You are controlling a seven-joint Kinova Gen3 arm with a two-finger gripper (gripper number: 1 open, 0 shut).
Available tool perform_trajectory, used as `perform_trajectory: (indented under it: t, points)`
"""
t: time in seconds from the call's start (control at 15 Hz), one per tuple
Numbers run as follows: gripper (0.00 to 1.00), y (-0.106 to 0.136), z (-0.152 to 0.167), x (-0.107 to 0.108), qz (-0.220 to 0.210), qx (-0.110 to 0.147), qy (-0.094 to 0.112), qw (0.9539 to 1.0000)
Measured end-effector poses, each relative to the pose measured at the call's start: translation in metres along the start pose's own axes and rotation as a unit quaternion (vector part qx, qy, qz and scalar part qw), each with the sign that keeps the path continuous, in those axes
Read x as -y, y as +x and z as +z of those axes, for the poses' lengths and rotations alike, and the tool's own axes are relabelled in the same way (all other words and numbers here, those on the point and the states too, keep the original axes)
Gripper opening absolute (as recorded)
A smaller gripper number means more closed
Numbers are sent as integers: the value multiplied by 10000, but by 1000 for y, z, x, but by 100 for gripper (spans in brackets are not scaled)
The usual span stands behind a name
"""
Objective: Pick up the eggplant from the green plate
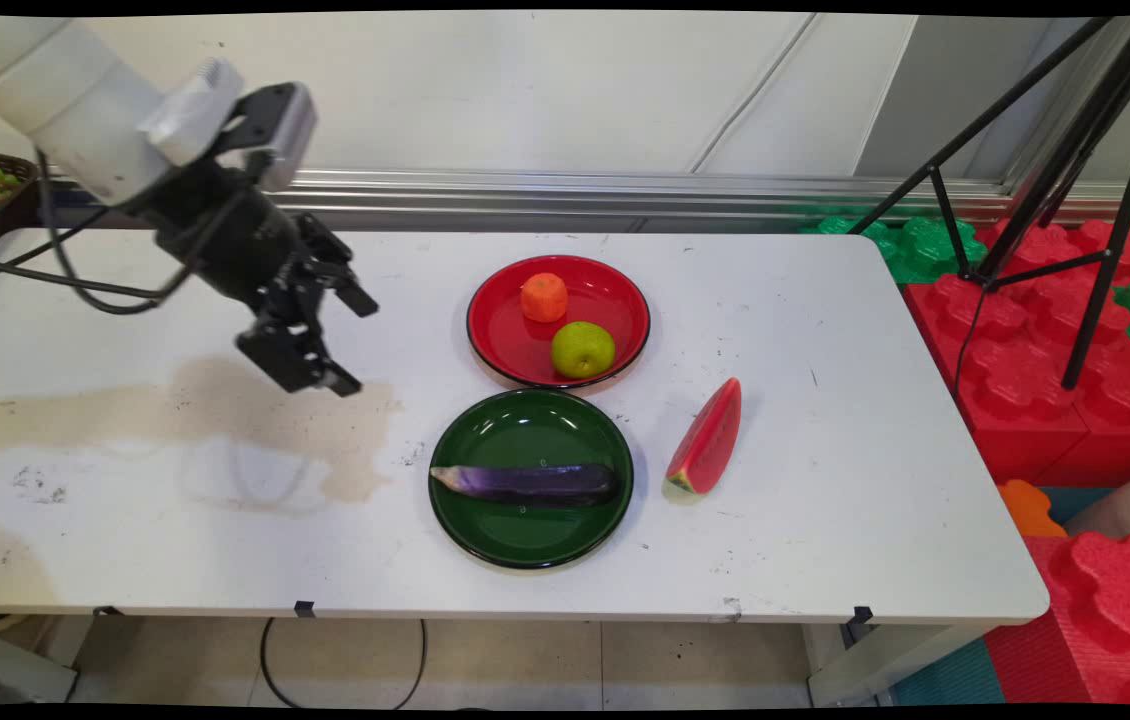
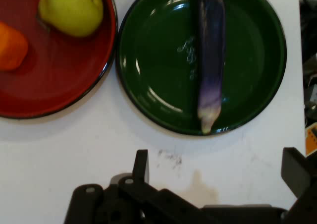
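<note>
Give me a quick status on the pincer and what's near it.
Pincer open, empty, above bare table. Nearest: green plate with eggplant. Red plate beyond, nothing between.

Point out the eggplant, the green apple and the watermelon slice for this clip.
eggplant (image 1: 530, 483): main view, middle of its purple body, on the green plate.
green apple (image 1: 582, 349): main view, centre of the fruit, on the red plate.
watermelon slice (image 1: 708, 442): main view, its red flesh.

You'll find no text, label, brand or number to read in either view. The pale squiggle on the green plate (image 2: 163, 60), at about 9 o'clock of the eggplant (image 2: 210, 60), is only glare.
</note>
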Motion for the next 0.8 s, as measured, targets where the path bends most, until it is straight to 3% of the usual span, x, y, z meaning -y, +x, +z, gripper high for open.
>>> perform_trajectory:
  t: [0.8]
  points:
    - [100,81,82,-30,-597,354,-120,9975]
